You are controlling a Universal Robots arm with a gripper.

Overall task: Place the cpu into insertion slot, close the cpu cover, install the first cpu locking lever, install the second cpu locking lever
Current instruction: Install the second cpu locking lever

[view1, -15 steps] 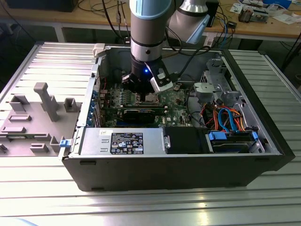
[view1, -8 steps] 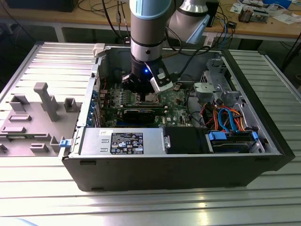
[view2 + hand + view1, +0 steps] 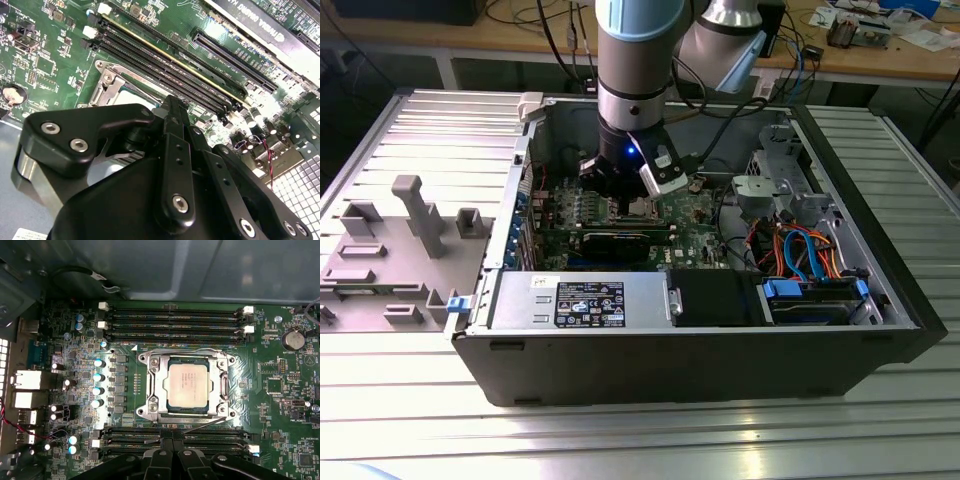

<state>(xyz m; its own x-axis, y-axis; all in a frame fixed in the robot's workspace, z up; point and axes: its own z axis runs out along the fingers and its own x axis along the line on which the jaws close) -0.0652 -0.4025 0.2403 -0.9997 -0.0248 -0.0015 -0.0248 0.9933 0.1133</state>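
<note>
The open computer case lies on its side on a ribbed metal table, presumably so that the green motherboard faces up and the arm can come straight down onto it. Taking the insertion slot as landmark: the arm stands directly over it in the exterior view, its wrist lowered inside the case walls, which suggests work at the socket itself and not a carry from outside. In the first wrist view the cpu sits flat inside the slot, its pale metal top showing square and level, so seating appears done. The cpu cover lies down around the chip, its window framing the metal top, which reads as closed. A thin lever wire runs along the slot's edge on the gripper's side; I cannot tell whether it is hooked under its catch. Rows of long black memory slots flank the slot on two opposite sides, and a round coin battery sits well apart, beyond the slot. The gripper hangs just beside the slot, over the near memory rows; its fingers appear pressed together with nothing seen between them, tips near that lever wire, probably placed to push rather than grasp.
</note>
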